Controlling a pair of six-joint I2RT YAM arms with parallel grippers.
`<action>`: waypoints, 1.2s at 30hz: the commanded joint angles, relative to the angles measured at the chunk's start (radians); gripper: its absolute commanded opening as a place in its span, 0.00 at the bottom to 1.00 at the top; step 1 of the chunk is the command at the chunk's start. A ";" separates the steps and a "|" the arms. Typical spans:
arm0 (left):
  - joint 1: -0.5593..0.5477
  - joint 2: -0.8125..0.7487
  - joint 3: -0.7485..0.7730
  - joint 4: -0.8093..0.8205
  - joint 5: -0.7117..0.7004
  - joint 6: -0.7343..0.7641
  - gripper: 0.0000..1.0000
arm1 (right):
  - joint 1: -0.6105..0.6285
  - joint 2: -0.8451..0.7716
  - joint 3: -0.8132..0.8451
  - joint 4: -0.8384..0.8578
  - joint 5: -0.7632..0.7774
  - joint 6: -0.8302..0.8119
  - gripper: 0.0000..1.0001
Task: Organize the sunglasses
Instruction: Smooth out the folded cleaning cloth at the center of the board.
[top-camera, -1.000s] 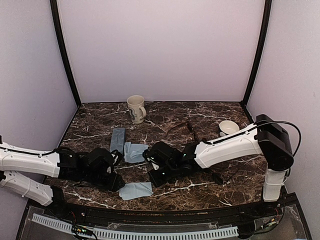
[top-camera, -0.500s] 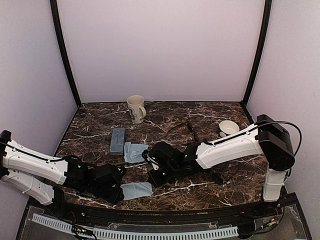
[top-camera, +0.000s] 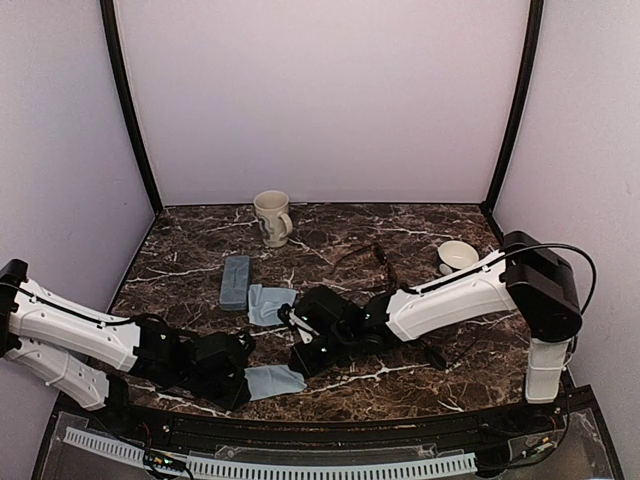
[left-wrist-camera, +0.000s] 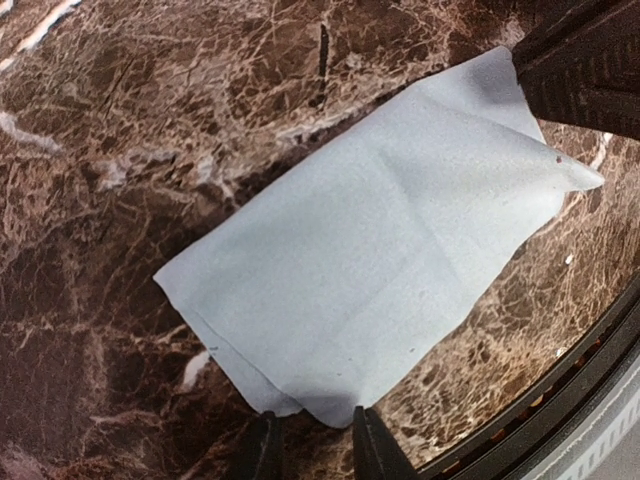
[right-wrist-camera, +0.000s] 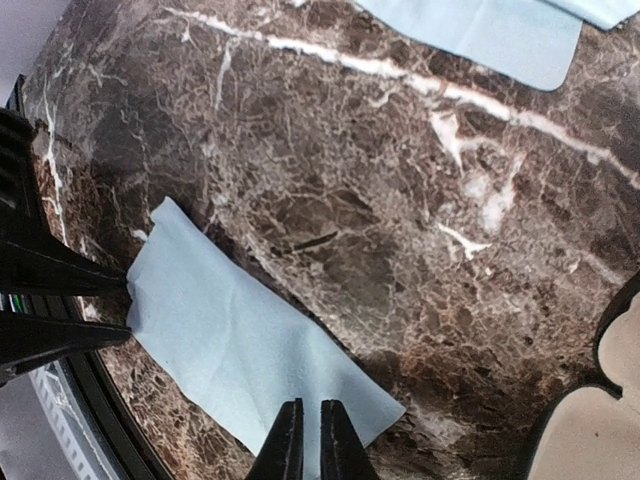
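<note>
- Sunglasses (top-camera: 378, 254): one thin-framed pair lies on table (top-camera: 190, 250), R of mug (top-camera: 272, 217) and a bit nearer the arms. Neither gripper touches it.
- Front cloth (left-wrist-camera: 370, 270): pale blue, on the marble well in front of mug, by table's near edge. One corner curls up.
- L gripper (left-wrist-camera: 313, 420): low, in front-L of mug, at one end of front cloth. Fingers narrowly apart w/ cloth corner between them; can't tell if they bite.
- R gripper (right-wrist-camera: 310, 412): in front of mug, at the cloth's other end. Fingers pressed nearly together, pinching the cloth edge.
- Back cloth (top-camera: 270, 303): same blue, flat, between mug and front cloth.
- Case (top-camera: 236, 281): grey-blue, in front-L of mug, just L of back cloth.
- Bowl (top-camera: 458, 255): far R of mug.
</note>
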 joint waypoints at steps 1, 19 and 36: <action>-0.007 0.017 0.012 0.004 0.009 -0.010 0.23 | 0.002 0.031 -0.004 0.035 -0.019 0.008 0.09; -0.010 0.061 0.014 0.020 0.039 -0.006 0.10 | 0.002 0.049 -0.015 0.039 -0.018 0.012 0.08; -0.018 0.044 0.026 -0.076 0.027 -0.033 0.09 | -0.006 0.055 -0.018 0.014 -0.002 0.003 0.08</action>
